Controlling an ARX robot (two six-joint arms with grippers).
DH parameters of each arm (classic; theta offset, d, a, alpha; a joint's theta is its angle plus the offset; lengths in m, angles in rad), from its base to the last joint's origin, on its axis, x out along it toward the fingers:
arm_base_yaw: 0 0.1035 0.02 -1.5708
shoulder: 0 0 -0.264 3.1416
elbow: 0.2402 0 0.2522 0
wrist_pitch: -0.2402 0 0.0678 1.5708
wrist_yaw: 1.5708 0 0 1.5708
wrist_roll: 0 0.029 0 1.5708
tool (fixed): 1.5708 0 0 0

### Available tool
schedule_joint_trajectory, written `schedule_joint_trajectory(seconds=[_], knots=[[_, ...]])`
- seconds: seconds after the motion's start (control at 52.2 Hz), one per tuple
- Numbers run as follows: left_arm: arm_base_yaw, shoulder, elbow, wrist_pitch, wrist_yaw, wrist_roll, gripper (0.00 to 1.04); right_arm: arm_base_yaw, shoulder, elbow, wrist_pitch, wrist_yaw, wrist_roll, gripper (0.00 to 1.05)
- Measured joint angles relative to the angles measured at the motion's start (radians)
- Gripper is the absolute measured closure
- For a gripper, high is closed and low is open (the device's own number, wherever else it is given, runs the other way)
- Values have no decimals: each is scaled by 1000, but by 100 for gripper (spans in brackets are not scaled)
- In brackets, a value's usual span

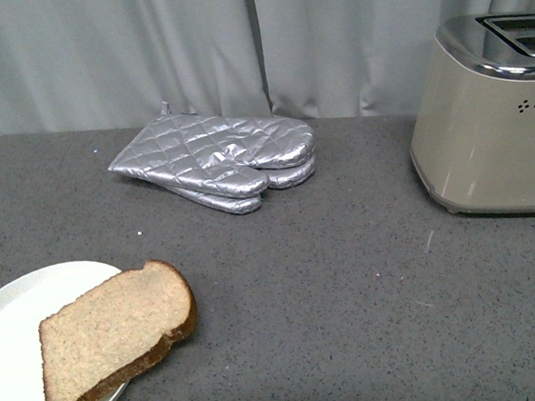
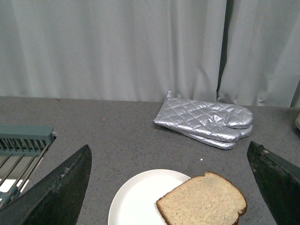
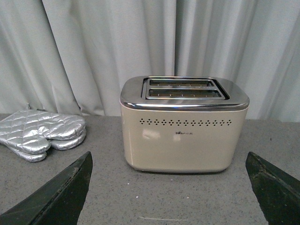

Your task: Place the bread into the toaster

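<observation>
The bread, a light brown slice with a dark crust, lies half on a round white plate at the front left, its rounded end hanging over the rim. It shows in the left wrist view too. The beige toaster with a chrome top stands at the right; the right wrist view shows it whole, slots empty. My left gripper is open, raised back from the bread. My right gripper is open, facing the toaster from a distance. Neither arm shows in the front view.
Two silver quilted oven mitts lie stacked at the back middle of the grey counter. A grey curtain hangs behind. A green wire rack shows at the edge of the left wrist view.
</observation>
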Motion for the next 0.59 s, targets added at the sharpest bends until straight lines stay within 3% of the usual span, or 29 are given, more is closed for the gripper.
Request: schedule_joint_trajectory(seconds=[0.593], knots=[[0,0,0,0,0,0,7,0,0,0,0,0,0,9]])
